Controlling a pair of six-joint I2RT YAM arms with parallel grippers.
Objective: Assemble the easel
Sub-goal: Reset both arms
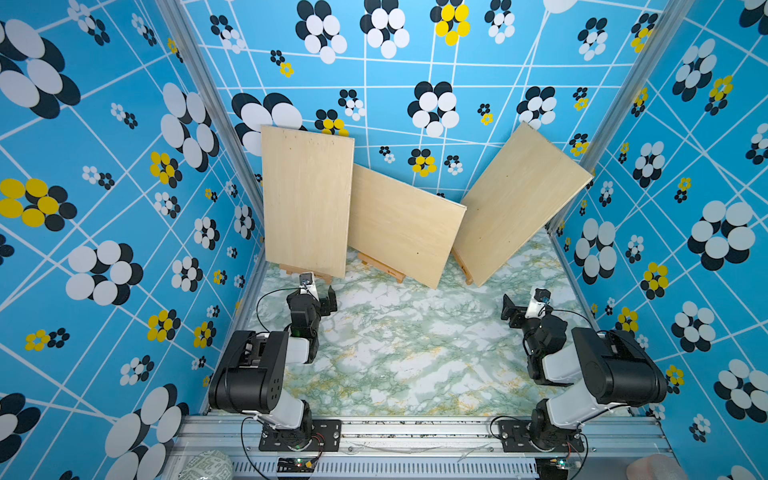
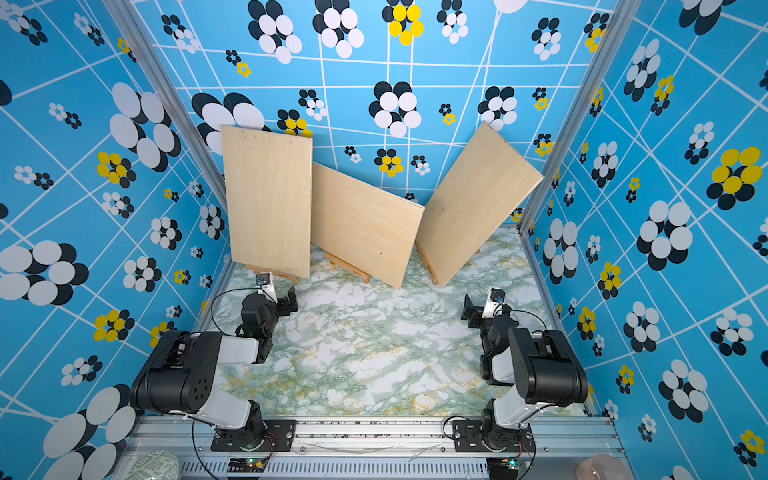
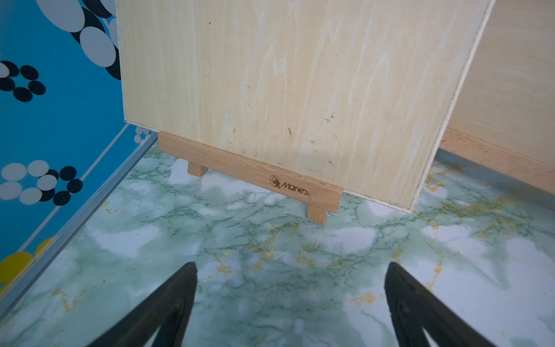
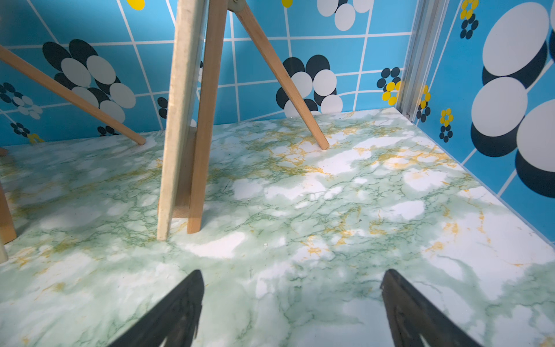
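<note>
Left gripper point(image 3: 291, 267) and right gripper point(image 4: 292, 272): fingers point(image 3: 168, 306) spread, empty. Three boards point(image 1: 405, 226) seated on standing easels point(image 3: 249, 168); assembly seemingly complete.

I see three pale wooden boards along the back of the marbled worktop point(image 2: 374, 357), each propped on a small easel. The left board point(image 2: 268, 199) stands upright, the middle board point(image 2: 365, 224) tilts with one edge behind it, and the right board point(image 2: 473, 199) leans toward the corner. My left gripper point(image 2: 289, 302) sits near the left easel point(image 2: 286, 277); my right gripper point(image 2: 469, 309) hangs apart, both empty.
</note>
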